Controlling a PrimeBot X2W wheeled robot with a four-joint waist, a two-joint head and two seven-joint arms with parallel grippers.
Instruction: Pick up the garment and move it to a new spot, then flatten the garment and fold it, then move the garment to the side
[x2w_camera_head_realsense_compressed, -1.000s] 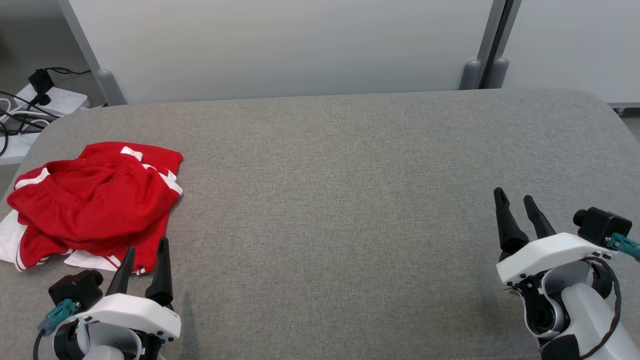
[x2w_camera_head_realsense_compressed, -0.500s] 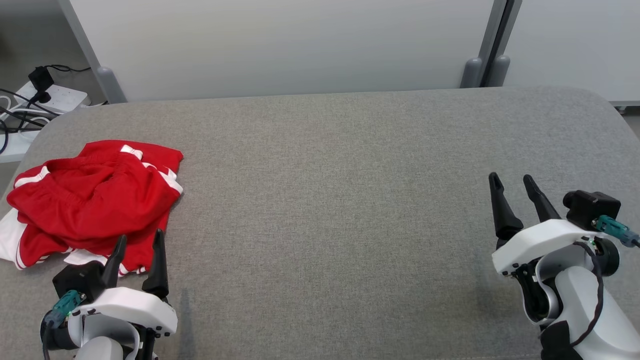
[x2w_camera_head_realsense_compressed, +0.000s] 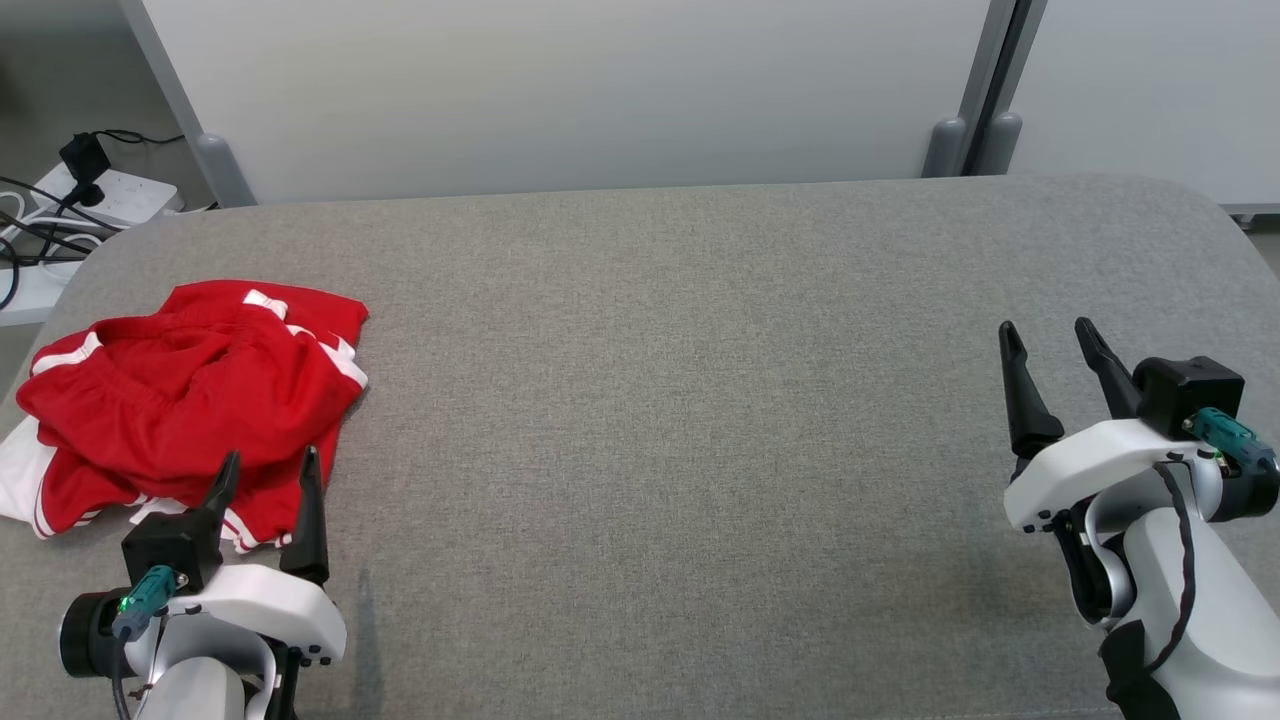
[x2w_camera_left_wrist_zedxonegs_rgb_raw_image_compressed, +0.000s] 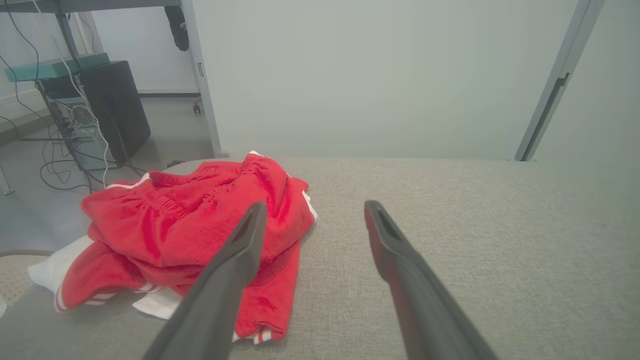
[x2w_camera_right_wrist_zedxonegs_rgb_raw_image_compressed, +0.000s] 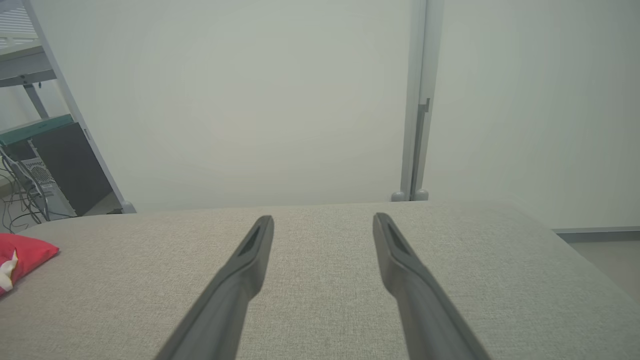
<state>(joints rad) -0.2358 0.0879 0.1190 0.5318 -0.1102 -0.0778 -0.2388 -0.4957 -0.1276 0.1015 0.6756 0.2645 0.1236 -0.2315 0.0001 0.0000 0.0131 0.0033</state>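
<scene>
Since 1 second ago both arms have pushed forward: my left pincer (x2w_camera_head_realsense_compressed: 271, 453) has gone up the head view toward the garment (x2w_camera_head_realsense_compressed: 190, 390) and rolled at the wrist, and my right pincer (x2w_camera_head_realsense_compressed: 1045, 325) has gone up its own side too, while the garment has stayed put. Left pincer: jaws wide, nothing between them, the 2 dark fingers (x2w_camera_left_wrist_zedxonegs_rgb_raw_image_compressed: 235, 260) pointing away from me. In the head view their tips overlap the garment's near right edge, and in the left wrist view 1 finger crosses in front of the red cloth while the other is over bare table. I cannot tell if either touches the cloth. Right pincer: jaws wide as well, holding nothing, above the bare grey table (x2w_camera_head_realsense_compressed: 650, 350) at its right end, well apart from the garment. The garment is a crumpled red heap with white stripes and white panels at the table's left end, close to the left edge, its near white part lying flat. Beyond the table's far edge stands a pale partition panel (x2w_camera_head_realsense_compressed: 560, 90). A white power strip (x2w_camera_head_realsense_compressed: 120, 195) with dark cables (x2w_camera_head_realsense_compressed: 25, 240) lies on the floor at far left, and a black computer tower (x2w_camera_left_wrist_zedxonegs_rgb_raw_image_compressed: 107, 110) sits past it.
</scene>
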